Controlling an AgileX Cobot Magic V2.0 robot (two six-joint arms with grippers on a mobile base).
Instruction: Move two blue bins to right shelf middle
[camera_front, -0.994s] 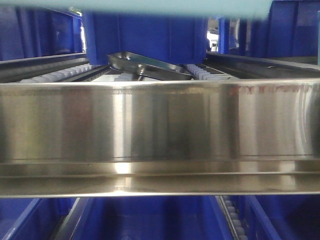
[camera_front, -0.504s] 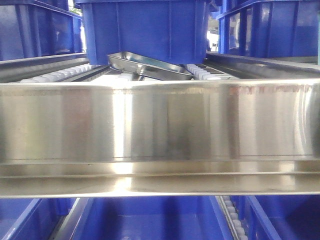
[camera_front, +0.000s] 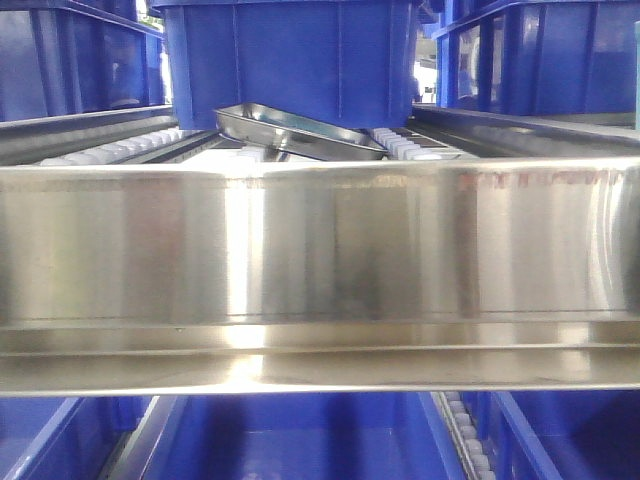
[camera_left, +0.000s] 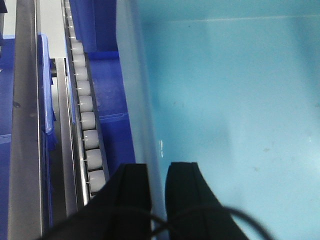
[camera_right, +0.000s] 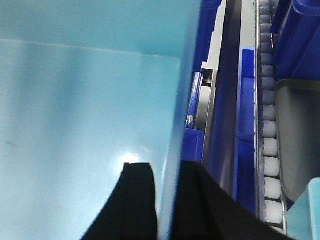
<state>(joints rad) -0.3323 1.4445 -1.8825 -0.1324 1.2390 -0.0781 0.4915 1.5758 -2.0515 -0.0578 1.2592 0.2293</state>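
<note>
A light-blue bin (camera_left: 230, 100) fills both wrist views, seen from above with its floor bare. My left gripper (camera_left: 158, 167) is shut on its left wall, one finger inside and one outside. My right gripper (camera_right: 167, 167) is shut on the right wall of the same bin (camera_right: 85, 100) in the same way. In the front view the wide brushed-steel front rail (camera_front: 320, 250) of the right shelf middle spans the frame, with roller tracks (camera_front: 120, 150) behind it. Neither gripper shows there, and of another light-blue bin only a thin sliver at the right edge.
Dark blue bins (camera_front: 290, 60) stand on the tier behind the rail, with a tilted steel tray (camera_front: 295, 130) in front of them. More blue bins (camera_front: 300, 440) sit on the tier below. White rollers (camera_left: 85, 120) run left of the held bin, rollers (camera_right: 270, 145) and a grey tray (camera_right: 297, 135) right of it.
Two seconds ago the light-blue bin's edge crossed the top of the front view. It has since left that view, uncovering the dark blue bins behind.
</note>
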